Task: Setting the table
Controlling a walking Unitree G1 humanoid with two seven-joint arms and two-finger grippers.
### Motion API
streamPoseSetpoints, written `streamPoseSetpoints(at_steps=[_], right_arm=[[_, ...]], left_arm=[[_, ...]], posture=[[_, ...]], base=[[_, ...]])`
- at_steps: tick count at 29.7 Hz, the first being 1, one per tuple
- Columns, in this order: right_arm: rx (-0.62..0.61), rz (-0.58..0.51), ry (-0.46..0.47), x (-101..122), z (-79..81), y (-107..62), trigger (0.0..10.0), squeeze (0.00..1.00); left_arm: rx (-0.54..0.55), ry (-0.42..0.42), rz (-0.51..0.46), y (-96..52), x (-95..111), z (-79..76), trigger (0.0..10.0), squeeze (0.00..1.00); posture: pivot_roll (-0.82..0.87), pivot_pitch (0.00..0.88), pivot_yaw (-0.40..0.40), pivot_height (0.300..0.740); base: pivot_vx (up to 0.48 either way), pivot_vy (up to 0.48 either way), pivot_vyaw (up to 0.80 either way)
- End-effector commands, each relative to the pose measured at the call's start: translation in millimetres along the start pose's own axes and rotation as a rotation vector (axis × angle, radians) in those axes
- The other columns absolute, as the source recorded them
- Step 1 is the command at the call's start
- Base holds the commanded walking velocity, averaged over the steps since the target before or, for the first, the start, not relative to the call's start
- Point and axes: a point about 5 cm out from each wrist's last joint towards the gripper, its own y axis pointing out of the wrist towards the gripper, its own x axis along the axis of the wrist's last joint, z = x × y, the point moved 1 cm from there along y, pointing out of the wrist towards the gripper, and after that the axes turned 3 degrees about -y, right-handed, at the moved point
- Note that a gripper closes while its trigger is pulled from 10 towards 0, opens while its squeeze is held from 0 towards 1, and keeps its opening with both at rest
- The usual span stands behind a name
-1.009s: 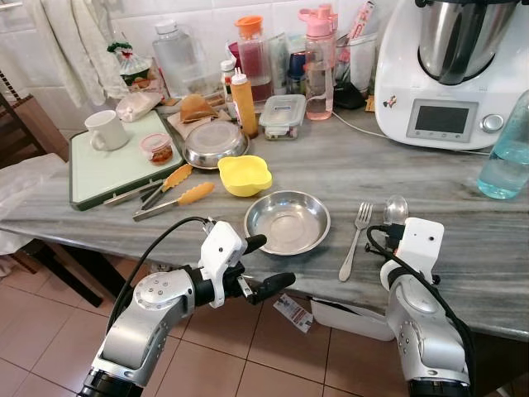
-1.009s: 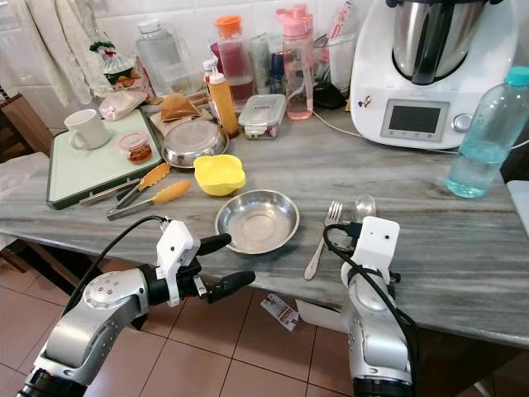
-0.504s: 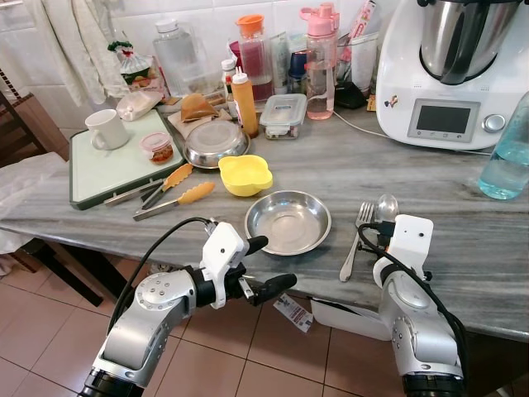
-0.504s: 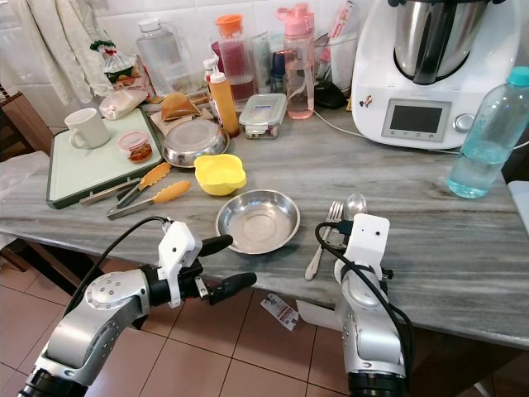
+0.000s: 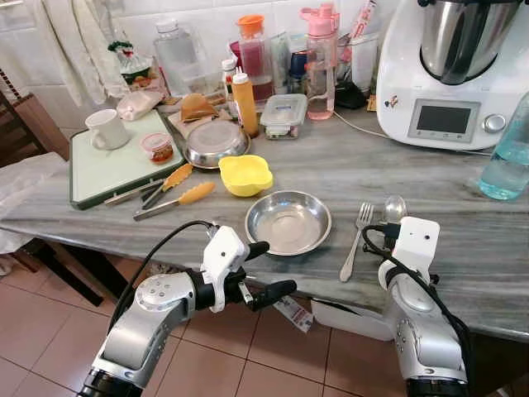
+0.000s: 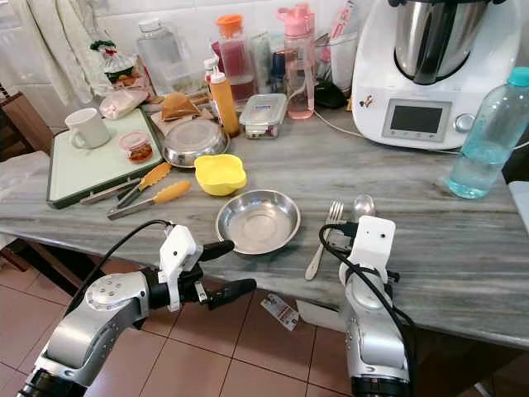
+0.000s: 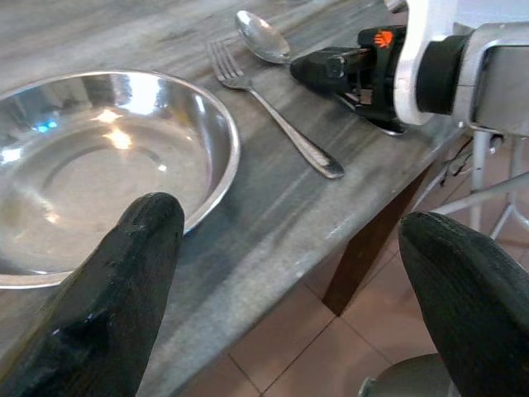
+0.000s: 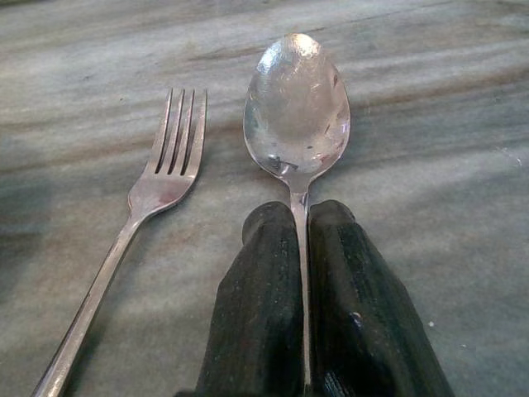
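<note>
A round steel plate (image 5: 288,221) lies near the front edge of the grey stone counter (image 5: 165,222). To its right lie a fork (image 5: 356,241) and, beyond that, a spoon (image 5: 395,207), side by side with their heads pointing away from me. My right gripper (image 8: 302,217) is shut on the spoon's handle and rests low on the counter; its white wrist (image 5: 411,240) hides the fingers in the eye views. My left gripper (image 5: 275,266) is open and holds nothing, hovering just off the counter's front edge, left of the plate (image 7: 107,165).
A yellow bowl (image 5: 245,174) and orange-handled tongs (image 5: 173,194) lie behind the plate. Further left is a green tray (image 5: 99,174) with a white mug (image 5: 105,130). Bottles, a lidded steel dish (image 5: 215,142) and a white kitchen machine (image 5: 450,74) line the back.
My right gripper slid the spoon slightly towards the fork, then back to the right. The left gripper has sunk a little.
</note>
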Motion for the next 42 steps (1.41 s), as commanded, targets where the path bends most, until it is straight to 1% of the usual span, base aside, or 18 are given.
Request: streamPoseSetpoints(at_steps=[1,8,9,21,23,28,34,36,42], right_arm=[[-0.007,0.063,-0.011,-13.9,-0.2,-1.5,10.0,0.00],[-0.006,0.064,-0.016,-13.7,-1.2,-0.4,10.0,0.00],[-0.008,0.066,-0.016,-14.1,-1.4,-0.2,10.0,1.00],[-0.002,0.073,-0.012,-15.8,-1.8,1.3,10.0,1.00],[0.013,0.078,-0.013,-16.6,-1.9,2.3,10.0,1.00],[0.030,0.095,-0.016,-19.0,-4.4,5.1,10.0,1.00],[0.054,0.106,-0.027,-21.5,-2.3,4.6,10.0,1.00],[0.068,0.124,-0.035,-27.1,0.9,2.3,10.0,1.00],[0.085,0.141,-0.048,-31.3,4.1,-0.8,10.0,1.00]], left_arm=[[0.007,0.023,0.001,-4.1,5.8,2.8,10.0,0.00],[0.006,0.026,-0.003,-2.4,7.4,1.8,10.0,0.00],[0.005,0.023,-0.004,-2.1,7.8,1.3,10.0,0.00],[0.013,0.024,-0.004,-0.8,7.4,0.6,10.0,0.00],[0.025,0.011,-0.008,-1.2,6.4,1.7,10.0,0.00],[0.022,0.010,-0.006,-0.3,5.8,1.6,10.0,0.00],[0.026,0.008,-0.003,1.8,4.0,2.5,10.0,0.00],[0.030,0.003,-0.005,2.4,3.0,3.4,10.0,0.00],[0.031,-0.001,-0.001,3.3,0.6,4.9,10.0,0.00]], posture=[[-0.13,0.000,0.138,0.740],[-0.13,0.000,0.134,0.740],[-0.13,0.000,0.133,0.740],[-0.13,0.000,0.133,0.740],[-0.13,0.000,0.135,0.740],[-0.13,0.000,0.133,0.740],[-0.13,0.000,0.131,0.740],[-0.13,0.000,0.130,0.740],[-0.14,0.000,0.127,0.740]], base=[[0.000,0.000,0.00],[0.000,0.000,0.00],[0.000,0.000,0.00],[0.000,0.000,0.00],[0.000,0.000,0.00],[0.000,0.000,0.00],[0.000,0.000,0.00],[0.000,0.000,0.00],[0.000,0.000,0.00]])
